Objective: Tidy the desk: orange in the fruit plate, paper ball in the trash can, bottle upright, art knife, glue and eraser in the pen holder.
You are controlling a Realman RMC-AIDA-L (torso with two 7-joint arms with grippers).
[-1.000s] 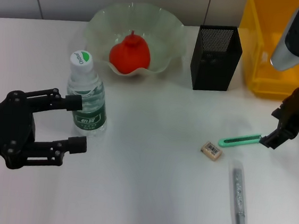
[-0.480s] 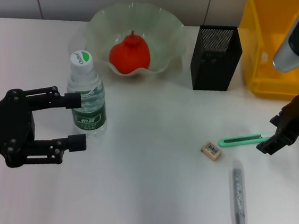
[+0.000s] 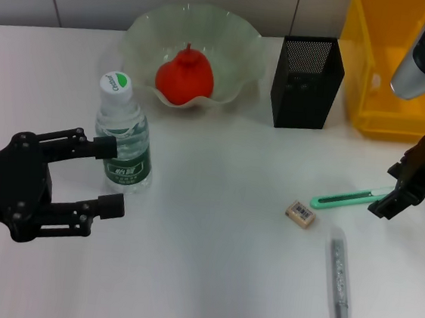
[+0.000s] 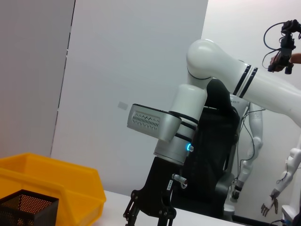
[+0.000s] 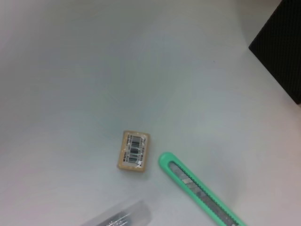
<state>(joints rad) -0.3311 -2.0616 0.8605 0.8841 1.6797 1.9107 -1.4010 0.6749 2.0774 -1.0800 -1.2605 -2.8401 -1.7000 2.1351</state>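
While the glue (image 3: 339, 279) lies nearest on the white surface (image 3: 209, 265), with the eraser (image 3: 301, 214) a little beyond it, the green art knife (image 3: 341, 198) stretches crosswise, its far-right end just beside the right gripper (image 3: 388, 202). That gripper hangs at the knife's right end, much nearer than the left gripper (image 3: 104, 174), whose fingers stand apart around the upright bottle (image 3: 122, 146); the right fingers are parted too. Farther back stand the pen holder (image 3: 306, 81), the fruit plate (image 3: 240, 37) with the orange (image 3: 185, 76), and the yellow bin (image 3: 372, 85).

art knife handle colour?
Green art knife, metal blade strip along its middle; clearest in the right wrist view.
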